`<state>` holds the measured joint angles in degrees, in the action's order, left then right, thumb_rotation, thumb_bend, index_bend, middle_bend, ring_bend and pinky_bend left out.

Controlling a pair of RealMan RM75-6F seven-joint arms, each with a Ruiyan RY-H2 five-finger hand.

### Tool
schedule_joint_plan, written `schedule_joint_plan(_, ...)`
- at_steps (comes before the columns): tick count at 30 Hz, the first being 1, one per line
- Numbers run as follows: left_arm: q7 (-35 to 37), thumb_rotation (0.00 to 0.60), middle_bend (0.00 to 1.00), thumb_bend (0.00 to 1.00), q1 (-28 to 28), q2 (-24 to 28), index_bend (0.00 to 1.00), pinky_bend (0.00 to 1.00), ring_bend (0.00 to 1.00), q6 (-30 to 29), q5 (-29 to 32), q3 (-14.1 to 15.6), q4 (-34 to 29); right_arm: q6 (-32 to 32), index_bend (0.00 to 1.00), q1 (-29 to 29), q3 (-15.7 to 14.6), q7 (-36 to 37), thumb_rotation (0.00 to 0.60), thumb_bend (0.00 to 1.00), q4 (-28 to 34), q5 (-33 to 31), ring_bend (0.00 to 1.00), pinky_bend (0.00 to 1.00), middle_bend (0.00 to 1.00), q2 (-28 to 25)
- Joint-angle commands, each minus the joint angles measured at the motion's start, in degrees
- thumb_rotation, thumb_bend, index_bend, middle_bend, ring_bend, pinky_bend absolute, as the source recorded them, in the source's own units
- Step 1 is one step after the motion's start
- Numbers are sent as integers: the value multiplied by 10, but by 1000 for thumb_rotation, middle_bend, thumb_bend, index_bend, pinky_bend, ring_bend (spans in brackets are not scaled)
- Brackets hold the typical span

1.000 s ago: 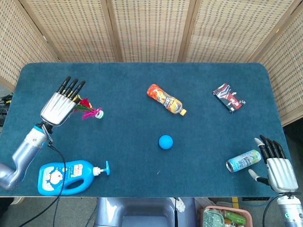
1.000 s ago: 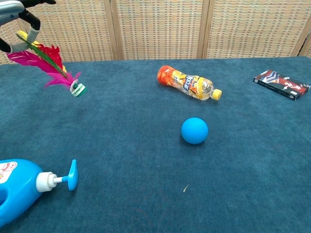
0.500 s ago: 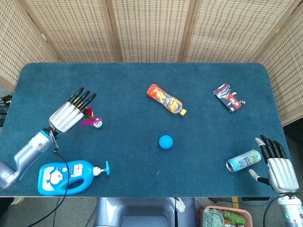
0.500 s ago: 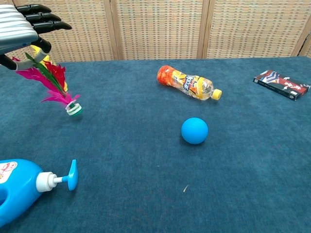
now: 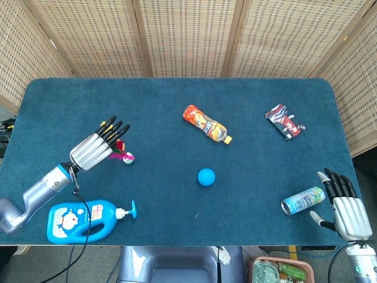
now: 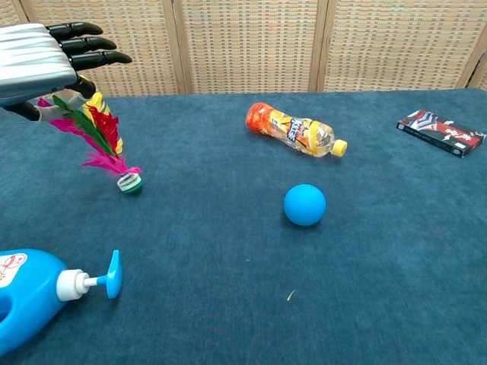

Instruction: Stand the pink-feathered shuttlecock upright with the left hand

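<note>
From the head view, the left hand (image 5: pixel 94 150) reaches over the left part of the blue surface (image 5: pixel 177 106), fingers stretched forward, and the shuttlecock (image 5: pixel 122 151) shows as only a scrap of pink and red feather and a pale base at the fingertips; the grip itself is hidden here. This view alone takes in the right hand (image 5: pixel 343 207), held above the near right corner with fingers apart and holding nothing, just beside a can (image 5: pixel 303 200) on its side. It also shows the whole soap bottle (image 5: pixel 82 220) near the front left edge, an orange bottle (image 5: pixel 206 124) lying mid-surface, a blue ball (image 5: pixel 206 177) nearer the front, and a dark packet (image 5: pixel 285 122) far right. The chest view shows what the other hides: the left hand (image 6: pixel 46 65) pinches the feather tips of the shuttlecock (image 6: pixel 103 144), which hangs tilted, base (image 6: pixel 130 182) lowest and at or just above the carpet-like cloth; I cannot tell which. The right hand and the can are outside this view. Woven wicker screens (image 6: pixel 251 42) stand behind the surface.
</note>
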<state>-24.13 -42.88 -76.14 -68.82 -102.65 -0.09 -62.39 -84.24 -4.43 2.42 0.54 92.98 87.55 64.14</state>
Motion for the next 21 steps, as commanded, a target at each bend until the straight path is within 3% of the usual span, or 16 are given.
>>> schedule_joint_plan(1, -1, 600, 36, 368, -1, -4, 606, 0, 0, 1, 0, 1, 4, 0, 0, 0, 0, 0, 600, 185, 0, 0, 0, 16, 0, 0)
schedule_joint_plan(6, -5, 600, 14, 327, -2, -10, 518, 0, 0, 4, 0, 3, 7, -1, 0, 0, 0, 1, 600, 185, 0, 1, 0, 16, 0, 0)
schedule_joint_plan(15, -14, 600, 0, 294, 0, -7, 123, 0, 0, -12, 8, -8, 2, -1, 0, 0, 0, 0, 600, 185, 1, 2, 0, 16, 0, 0)
schedule_joint_plan(21, -13, 600, 0, 278, 3, 1, 1, 0, 0, -27, 13, -16, -7, -2, 0, 1, 0, 0, 600, 185, 1, 2, 0, 16, 0, 0)
